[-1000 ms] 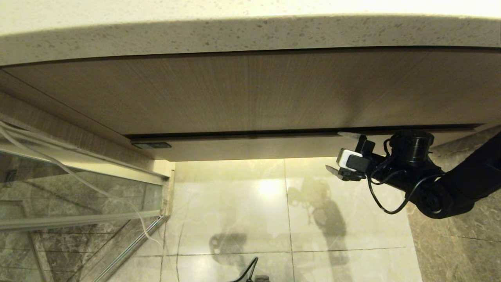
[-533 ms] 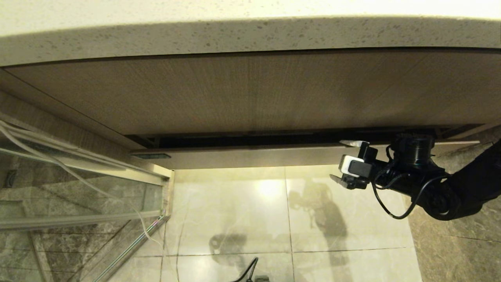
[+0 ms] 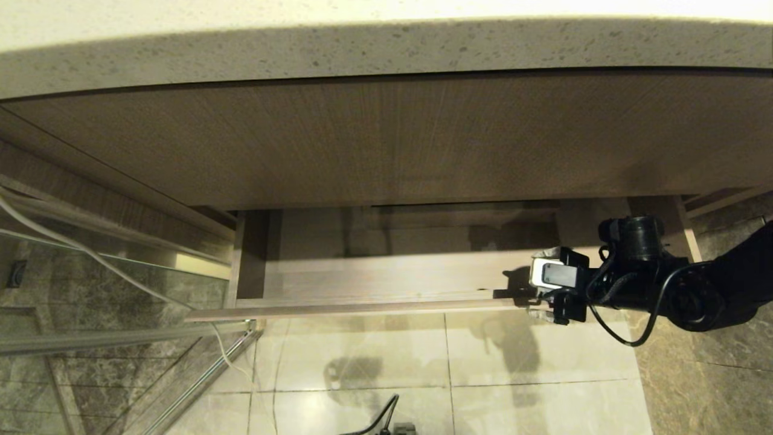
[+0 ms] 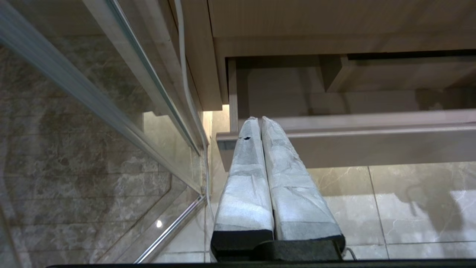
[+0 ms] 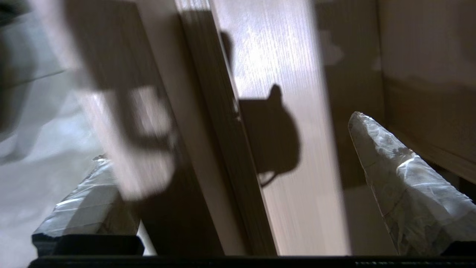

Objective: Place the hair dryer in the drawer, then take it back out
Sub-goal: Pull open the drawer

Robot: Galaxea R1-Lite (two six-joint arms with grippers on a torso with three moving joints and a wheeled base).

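The drawer [image 3: 362, 309] stands pulled out below the tall wood panel, its pale inside [image 3: 392, 275] bare and a boxed cutout [image 3: 423, 229] at mid-back. My right gripper [image 3: 536, 289] is at the right end of the drawer's front, open, one finger inside and one outside the narrow front [image 5: 223, 149]; in the right wrist view the gripper [image 5: 227, 136] straddles that board. My left gripper [image 4: 256, 121] is shut on nothing and hangs low near the drawer's left front corner [image 4: 225, 139]. The hair dryer is out of view.
A speckled stone countertop [image 3: 386, 48] overhangs the wood panel [image 3: 386, 139]. A glass partition with a metal frame [image 3: 90, 338] stands at the left, and a white cord [image 3: 60, 241] runs down along it. Pale floor tiles [image 3: 392, 350] lie below the drawer.
The drawer went from shut to well pulled out, towards me. My right gripper moved with its front edge, down in the head view, and the pale inside now shows.
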